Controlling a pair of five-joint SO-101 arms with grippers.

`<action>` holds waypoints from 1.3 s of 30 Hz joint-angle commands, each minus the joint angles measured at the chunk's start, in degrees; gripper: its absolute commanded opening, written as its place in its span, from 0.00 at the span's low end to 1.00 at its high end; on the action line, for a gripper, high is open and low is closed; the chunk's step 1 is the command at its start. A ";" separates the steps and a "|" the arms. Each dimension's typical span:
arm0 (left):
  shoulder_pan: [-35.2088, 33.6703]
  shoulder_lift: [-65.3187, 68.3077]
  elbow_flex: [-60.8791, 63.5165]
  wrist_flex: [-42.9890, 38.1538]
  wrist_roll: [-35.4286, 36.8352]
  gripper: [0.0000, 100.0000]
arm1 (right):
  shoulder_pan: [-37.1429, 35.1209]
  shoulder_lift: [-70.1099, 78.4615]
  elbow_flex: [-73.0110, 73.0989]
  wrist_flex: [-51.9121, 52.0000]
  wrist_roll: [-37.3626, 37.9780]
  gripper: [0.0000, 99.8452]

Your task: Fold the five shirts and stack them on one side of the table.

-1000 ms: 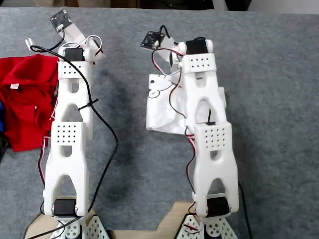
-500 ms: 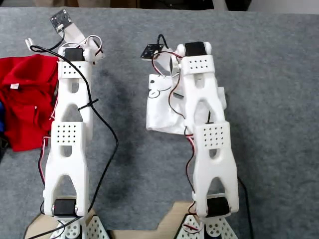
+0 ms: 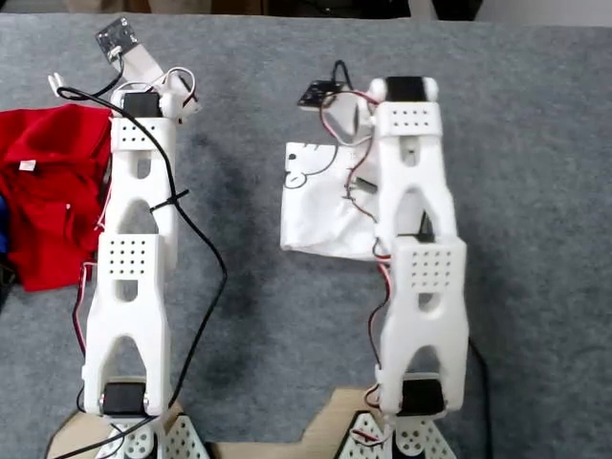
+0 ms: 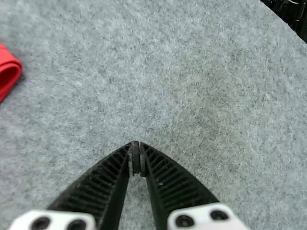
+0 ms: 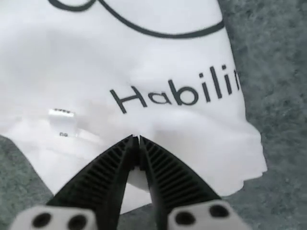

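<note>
Right gripper (image 5: 135, 140) over the white shirt (image 5: 163, 57) mid-desk (image 3: 535, 143) and left gripper (image 4: 135, 155) beside the red shirt (image 3: 53, 191), both with fingers (image 5: 112, 167) pressed together; snagged cloth could undo the fold.

Right gripper (image 5: 135, 140) seen with black ribbed fingers (image 5: 108, 167) pressed together at tips, no gap left between. Tips held over white shirt (image 5: 158, 62); whether fabric is pinched cannot be told. Shirt marked with dark lettering and curved dark line. Small sewn label (image 5: 61, 113) seen on shirt near tips. Grey table cover (image 5: 273, 72) exposed beside shirt edges.
</note>
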 commanded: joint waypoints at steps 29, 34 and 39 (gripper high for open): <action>1.41 -1.89 -0.26 -0.53 0.35 0.02 | 14.29 -24.04 25.27 -0.79 6.15 0.02; 6.59 -3.38 -7.38 8.44 -1.23 0.02 | 13.32 -29.05 12.09 0.35 4.22 0.02; 15.56 -6.29 -12.48 22.95 -0.09 0.02 | 10.51 -25.36 9.71 -3.69 0.62 0.02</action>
